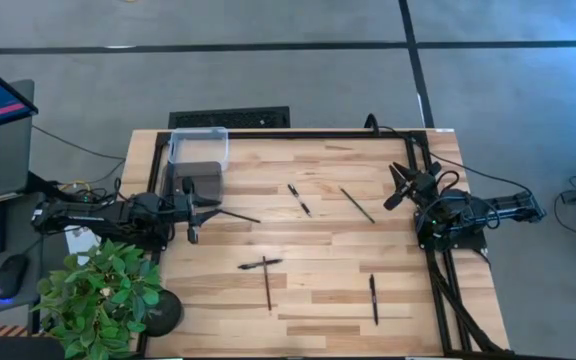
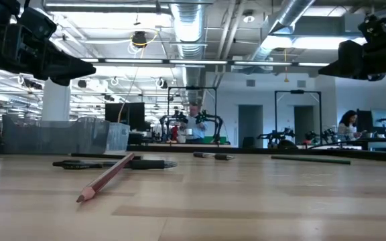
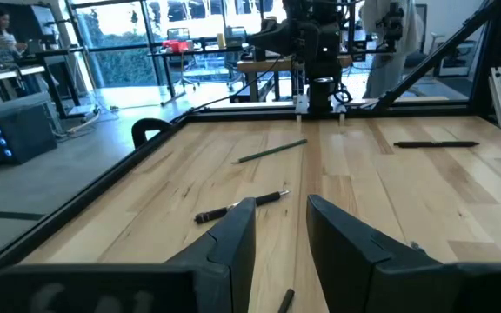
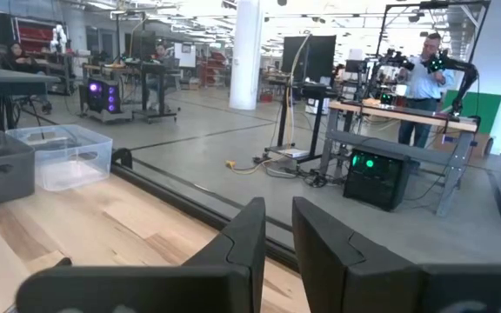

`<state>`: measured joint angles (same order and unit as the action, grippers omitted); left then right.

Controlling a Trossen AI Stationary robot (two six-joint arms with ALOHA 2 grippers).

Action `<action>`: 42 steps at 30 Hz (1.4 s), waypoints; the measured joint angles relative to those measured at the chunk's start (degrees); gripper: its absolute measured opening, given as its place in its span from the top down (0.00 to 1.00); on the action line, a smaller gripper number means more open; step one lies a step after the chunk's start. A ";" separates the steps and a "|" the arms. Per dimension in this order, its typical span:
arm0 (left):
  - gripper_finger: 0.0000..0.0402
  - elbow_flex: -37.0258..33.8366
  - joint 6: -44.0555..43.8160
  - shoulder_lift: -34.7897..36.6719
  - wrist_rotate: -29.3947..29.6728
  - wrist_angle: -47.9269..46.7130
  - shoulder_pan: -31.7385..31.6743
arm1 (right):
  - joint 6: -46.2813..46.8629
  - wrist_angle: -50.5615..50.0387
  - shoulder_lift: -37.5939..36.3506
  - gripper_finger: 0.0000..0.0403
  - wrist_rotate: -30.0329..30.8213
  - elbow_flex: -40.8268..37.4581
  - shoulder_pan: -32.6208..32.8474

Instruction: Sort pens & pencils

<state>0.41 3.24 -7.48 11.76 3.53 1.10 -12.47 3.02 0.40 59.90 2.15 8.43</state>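
I see even, bright overhead light on the pale wooden slatted table [image 1: 308, 250] with only faint shadows; in the low view ceiling strip lamps glare, and the near reddish-brown wooden pencil [image 2: 106, 177] looks soft

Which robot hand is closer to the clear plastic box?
The left. The left gripper sits just below the clear plastic box at the table's left edge; the right gripper waits across the table on the right side.

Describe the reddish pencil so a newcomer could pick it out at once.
Start at the wooden table and go to its near edge, left of centre, where two sticks form a cross. The reddish pencil is the long thin one pointing away from the bins; the black pen crossing its top is shorter and thicker.
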 joint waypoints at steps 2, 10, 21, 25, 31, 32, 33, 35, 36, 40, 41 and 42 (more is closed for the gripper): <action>0.76 0.00 0.00 -0.01 0.00 0.00 0.00 | 0.00 0.00 0.02 0.80 0.00 0.00 0.00; 0.76 0.00 0.00 0.01 0.00 0.00 -0.01 | 0.00 0.00 0.00 0.80 0.00 0.00 0.02; 0.76 0.00 0.00 0.00 0.01 0.00 0.00 | 0.04 -0.01 0.00 0.80 0.00 0.00 0.01; 0.76 0.02 0.00 -0.01 0.01 0.00 -0.02 | 6.56 0.05 0.02 0.80 -0.01 0.00 0.17; 0.76 0.02 0.00 -0.01 0.01 0.00 -0.02 | 7.68 0.31 0.01 0.80 -0.02 0.01 0.08; 0.76 0.00 0.00 0.00 -0.01 0.00 0.00 | 7.67 0.31 0.01 0.80 -0.02 0.01 0.08; 0.76 0.01 0.00 0.00 -0.01 0.00 -0.02 | 7.66 0.31 0.01 0.80 -0.02 0.00 0.08; 0.76 0.01 0.00 -0.01 0.00 0.00 -0.02 | 7.65 0.33 0.00 0.80 -0.02 0.00 0.09; 0.76 0.00 0.00 0.01 0.00 0.00 0.00 | 7.65 0.33 0.00 0.80 -0.02 0.00 0.11; 0.76 0.00 0.00 0.00 0.00 0.00 0.00 | 7.54 0.35 0.01 0.80 -0.02 0.00 0.08; 0.76 0.00 0.00 0.01 0.01 0.00 0.00 | 7.54 0.37 0.01 0.80 -0.02 0.01 0.09; 0.76 0.01 0.00 -0.01 0.01 0.00 -0.01 | 7.54 0.37 0.02 0.80 -0.02 0.00 0.11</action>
<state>0.42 3.25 -7.48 11.77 3.53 1.09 -4.93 3.40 0.42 59.88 2.16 8.54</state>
